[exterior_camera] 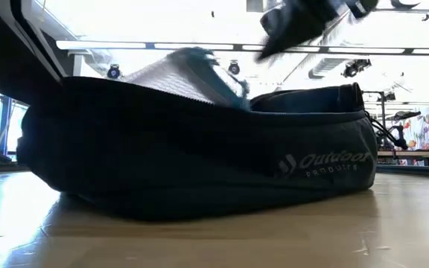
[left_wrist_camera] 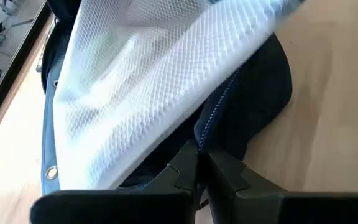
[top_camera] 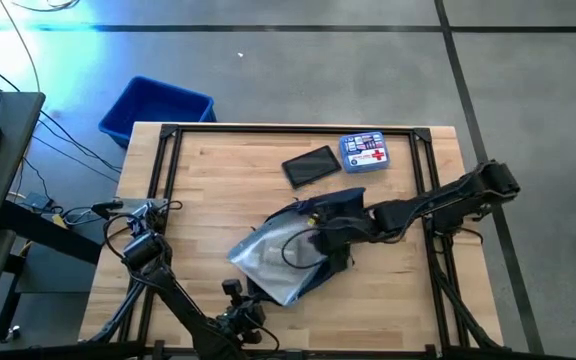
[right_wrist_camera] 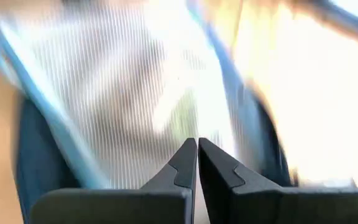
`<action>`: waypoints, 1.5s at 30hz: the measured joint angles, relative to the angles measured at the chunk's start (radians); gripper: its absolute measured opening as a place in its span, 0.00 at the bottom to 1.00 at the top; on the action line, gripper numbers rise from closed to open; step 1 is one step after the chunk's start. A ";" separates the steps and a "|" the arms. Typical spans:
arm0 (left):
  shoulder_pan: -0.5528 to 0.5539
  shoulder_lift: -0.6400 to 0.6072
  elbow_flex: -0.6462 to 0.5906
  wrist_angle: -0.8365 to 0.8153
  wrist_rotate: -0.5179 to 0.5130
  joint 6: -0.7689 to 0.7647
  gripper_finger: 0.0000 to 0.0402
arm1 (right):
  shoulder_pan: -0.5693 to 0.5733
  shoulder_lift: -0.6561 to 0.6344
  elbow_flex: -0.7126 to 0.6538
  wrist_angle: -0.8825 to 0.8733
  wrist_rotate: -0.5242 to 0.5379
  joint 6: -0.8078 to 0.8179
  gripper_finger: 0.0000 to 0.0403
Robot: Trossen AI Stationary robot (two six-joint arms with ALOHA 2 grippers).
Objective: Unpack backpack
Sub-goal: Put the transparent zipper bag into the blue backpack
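The backpack (top_camera: 313,235) lies flat in the middle of the table (top_camera: 208,190) in the high view, just right of centre and a little below it. Two things already sit out on the wood near the upper edge: a flat black case (top_camera: 310,166) and, just to its right, a small blue first-aid kit (top_camera: 364,151). A white mesh pouch (top_camera: 268,258) with a light blue edge sticks out of the bag toward the lower left of that frame, part in and part out. So the unpacking looks to be well under way but not finished: the pouch is not yet clear of the bag, and whether anything else remains inside cannot be seen.

The left gripper (left_wrist_camera: 197,174) sits at the bag's lower left edge, fingers pressed together right at the dark fabric and zip beside the pouch; whether it pinches the fabric I cannot tell. The right gripper (right_wrist_camera: 197,162) hangs over the bag and pouch from the right, fingers also pressed together with nothing visible between them.

A bright blue bin (top_camera: 156,108) stands on the floor past the table's upper left corner.

Writing: in the low view the bag's front carries a white logo (exterior_camera: 325,160) reading "Outdoor" with a smaller line beneath that seems to say "Products". The first-aid kit shows a red cross; its text is too small to read.
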 joint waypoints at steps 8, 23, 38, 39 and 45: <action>-0.002 0.000 0.000 0.001 -0.008 0.009 0.00 | -0.063 0.236 0.001 0.598 -0.296 -0.012 0.00; -0.020 0.000 0.000 -0.075 0.011 -0.007 0.00 | -0.083 0.668 0.330 0.243 -0.510 -0.032 0.00; -0.089 0.001 0.000 -0.311 0.024 -0.304 0.00 | -0.012 0.598 0.321 -0.074 -0.495 -0.145 0.00; -0.085 0.001 0.000 -0.312 0.022 -0.303 0.00 | -0.006 0.598 0.321 -0.075 -0.507 -0.152 0.00; -0.035 0.001 0.000 -0.313 -0.019 -0.291 0.00 | 0.027 0.598 0.319 -0.092 -0.556 -0.180 0.00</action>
